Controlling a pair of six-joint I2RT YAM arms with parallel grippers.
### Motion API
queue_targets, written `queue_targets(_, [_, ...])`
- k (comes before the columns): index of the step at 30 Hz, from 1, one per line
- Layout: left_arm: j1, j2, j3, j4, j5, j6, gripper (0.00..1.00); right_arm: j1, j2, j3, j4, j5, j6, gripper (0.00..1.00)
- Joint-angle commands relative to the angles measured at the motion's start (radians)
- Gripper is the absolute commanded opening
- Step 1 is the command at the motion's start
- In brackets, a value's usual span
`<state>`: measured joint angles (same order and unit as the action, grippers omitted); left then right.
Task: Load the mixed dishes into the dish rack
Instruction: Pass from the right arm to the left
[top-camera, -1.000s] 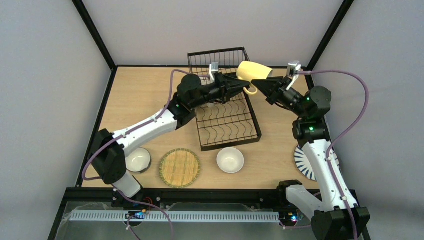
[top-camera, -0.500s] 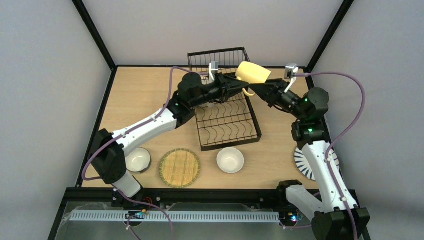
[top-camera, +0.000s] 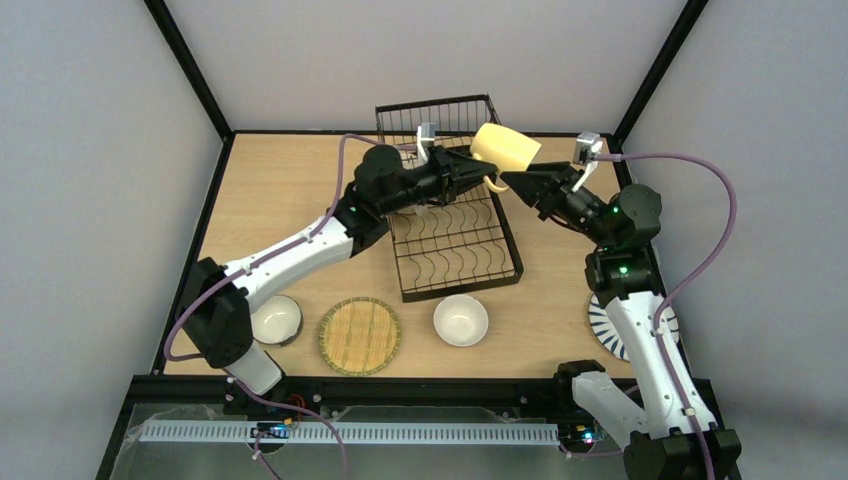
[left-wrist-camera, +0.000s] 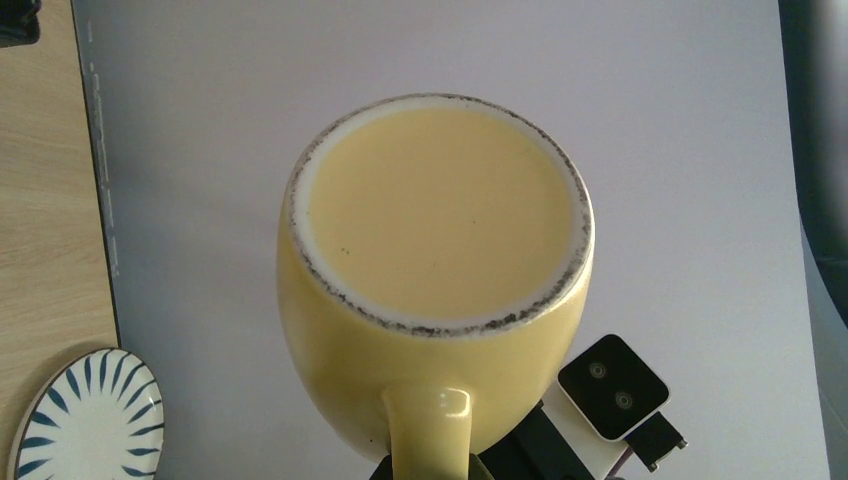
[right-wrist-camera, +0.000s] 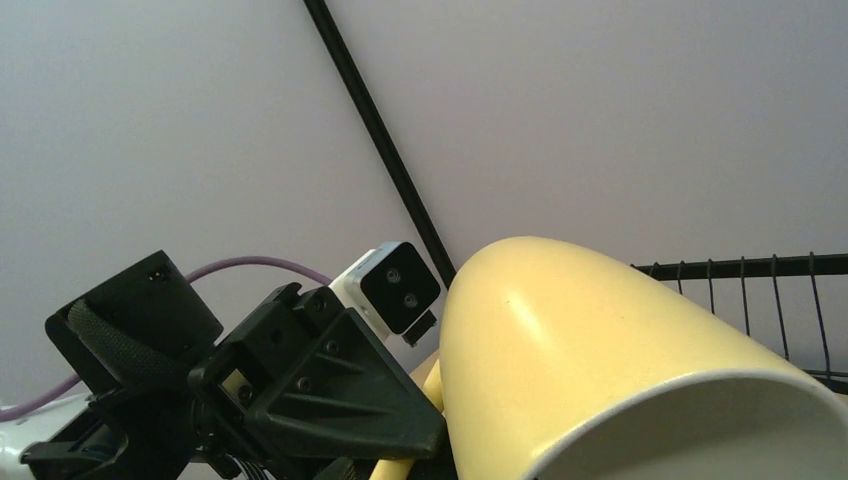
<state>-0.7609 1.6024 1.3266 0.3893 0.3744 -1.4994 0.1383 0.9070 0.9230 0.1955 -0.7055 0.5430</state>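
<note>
My left gripper (top-camera: 478, 177) is clamped on the handle of the pale yellow mug (top-camera: 506, 147), which juts out tilted ahead of those jaws, ready for the dish rack (top-camera: 455, 240) below. My right gripper (top-camera: 513, 179) sits just under the mug; its jaws are spread wide.

a wooden table (top-camera: 270, 190) sits inside grey walls (top-camera: 90, 150) and black frame posts (top-camera: 187, 60).
</note>
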Motion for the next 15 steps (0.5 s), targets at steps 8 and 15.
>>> queue_targets(8, [0.030,-0.067,-0.022,0.061,0.002,0.010,0.02,0.007,-0.051,-0.023,-0.052,0.062,-0.020,0.80])
queue_targets(15, [0.043,-0.073,0.009,-0.007,0.004,0.076,0.02,0.007,-0.093,-0.020,-0.128,0.110,-0.039,0.85])
